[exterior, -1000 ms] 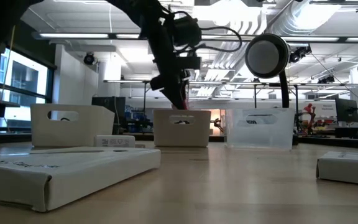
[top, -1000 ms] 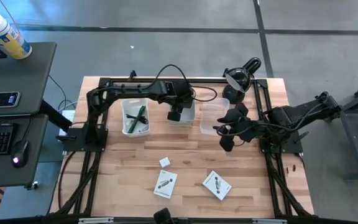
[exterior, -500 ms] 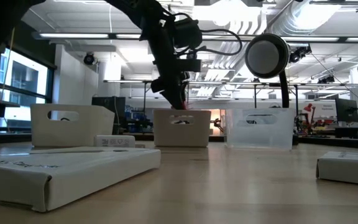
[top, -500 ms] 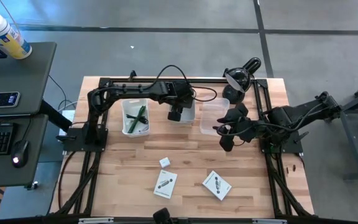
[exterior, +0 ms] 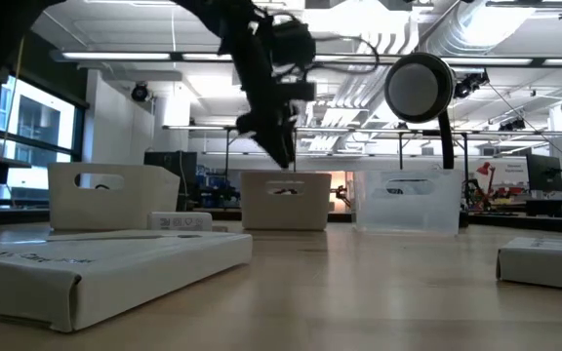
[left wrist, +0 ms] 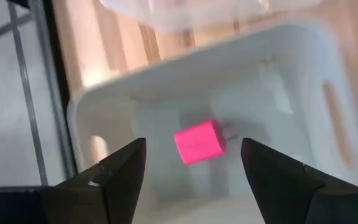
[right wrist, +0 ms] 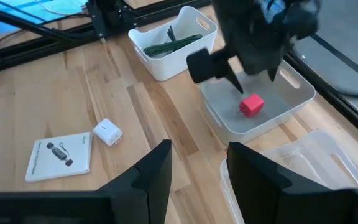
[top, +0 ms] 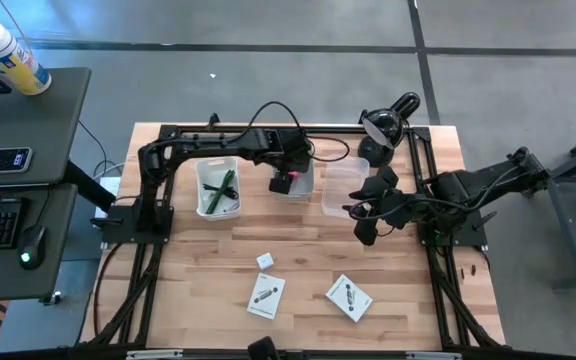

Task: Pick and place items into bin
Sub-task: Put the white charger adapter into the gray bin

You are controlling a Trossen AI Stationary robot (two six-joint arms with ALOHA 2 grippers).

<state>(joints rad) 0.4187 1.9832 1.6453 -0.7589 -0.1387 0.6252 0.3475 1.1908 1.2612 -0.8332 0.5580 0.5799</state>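
Left gripper (left wrist: 191, 165), jaws wide, hangs over the pink block (left wrist: 199, 142): light, stiff, best pinched across flat sides. Right gripper (right wrist: 197, 162), at three o'clock, holds nothing, jaws apart.

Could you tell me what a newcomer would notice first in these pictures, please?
Most likely the pink block, bright in the middle white bin, with the left gripper open just above it. Next, the black desk lamp at the table's far edge, and the white cards lying on the near side of the wooden table.
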